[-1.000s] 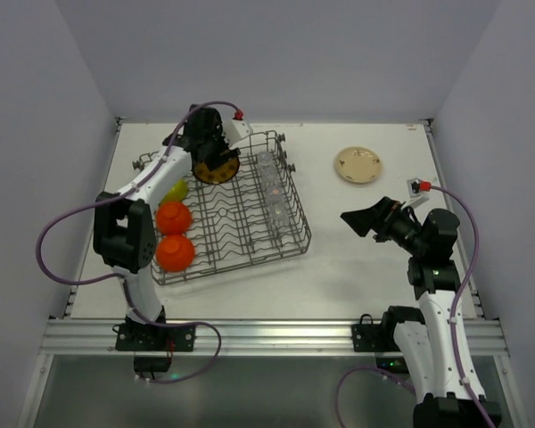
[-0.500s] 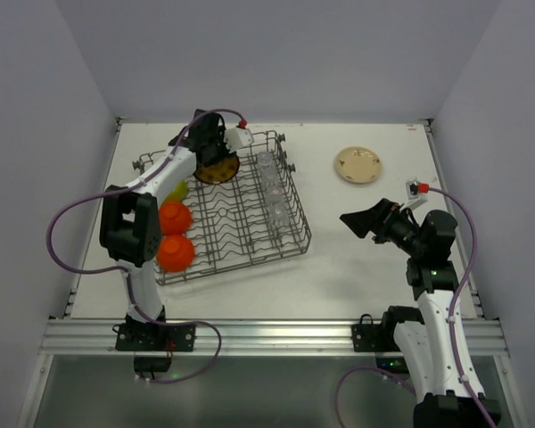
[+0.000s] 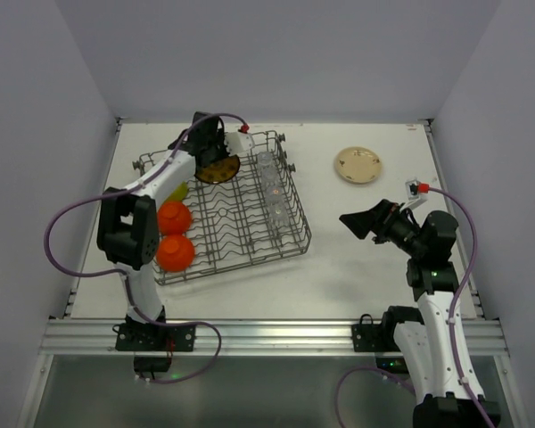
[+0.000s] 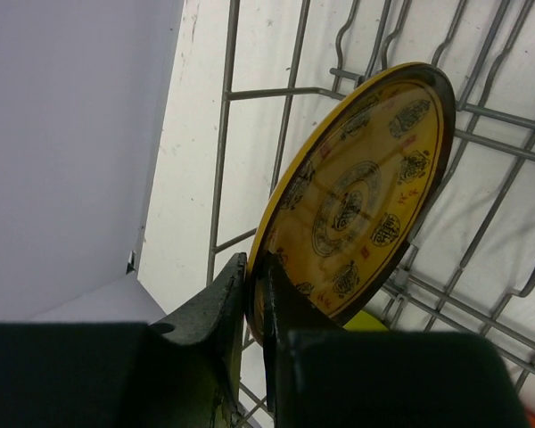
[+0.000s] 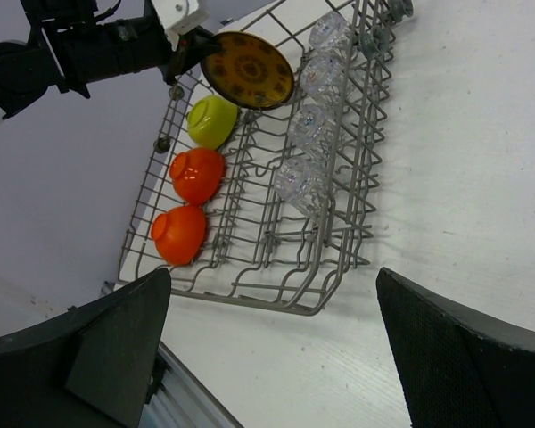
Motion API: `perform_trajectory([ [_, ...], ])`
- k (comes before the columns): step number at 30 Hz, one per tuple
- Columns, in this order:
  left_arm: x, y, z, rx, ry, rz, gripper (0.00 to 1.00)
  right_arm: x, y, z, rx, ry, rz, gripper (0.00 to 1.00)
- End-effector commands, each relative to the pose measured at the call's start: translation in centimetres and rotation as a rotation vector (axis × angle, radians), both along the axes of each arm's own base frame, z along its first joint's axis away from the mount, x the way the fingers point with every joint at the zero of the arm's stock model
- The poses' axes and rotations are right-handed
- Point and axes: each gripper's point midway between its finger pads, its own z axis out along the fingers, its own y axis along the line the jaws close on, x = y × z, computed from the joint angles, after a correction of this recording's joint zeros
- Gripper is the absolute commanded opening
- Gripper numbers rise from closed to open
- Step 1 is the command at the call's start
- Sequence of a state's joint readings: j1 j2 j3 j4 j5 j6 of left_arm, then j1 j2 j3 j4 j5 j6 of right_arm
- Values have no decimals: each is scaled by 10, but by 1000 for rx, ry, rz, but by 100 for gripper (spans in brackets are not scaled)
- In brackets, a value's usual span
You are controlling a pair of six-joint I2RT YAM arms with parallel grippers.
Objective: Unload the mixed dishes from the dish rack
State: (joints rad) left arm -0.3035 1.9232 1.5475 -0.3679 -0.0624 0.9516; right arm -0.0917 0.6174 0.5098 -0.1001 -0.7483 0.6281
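Left jaws pinch patterned plate (image 4: 357,205) rim at dish rack (image 3: 241,223) back side; right jaws wide.

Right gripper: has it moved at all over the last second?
No. The right gripper is at the same spot, just below the cream plate and right of the dish rack, jaws open.

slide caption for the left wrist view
Left gripper shut on the patterned plate at its rim, dish rack wires behind it.
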Motion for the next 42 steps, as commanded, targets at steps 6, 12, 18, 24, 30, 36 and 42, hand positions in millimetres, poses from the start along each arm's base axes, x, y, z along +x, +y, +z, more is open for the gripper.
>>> perform_trajectory([
  [6,-7,-7,18,39,-60,-87,0,-4,5,11,10,-43,39,99],
  [12,-12,-6,26,62,-104,-119,0,-6,7,13,19,-48,52,99],
  [18,-11,-9,54,51,-188,-116,0,-6,7,13,18,-50,50,99],
  [24,-17,-12,97,-26,-291,-80,0,-5,6,13,13,-52,44,99],
  [30,-39,-25,148,-129,-375,-84,0,-2,3,11,5,-51,25,99],
  [36,-67,-47,231,-516,-430,81,0,0,2,16,0,-61,16,99],
  [42,-161,-82,280,-1239,-202,86,0,-10,3,43,23,-134,4,99],
])
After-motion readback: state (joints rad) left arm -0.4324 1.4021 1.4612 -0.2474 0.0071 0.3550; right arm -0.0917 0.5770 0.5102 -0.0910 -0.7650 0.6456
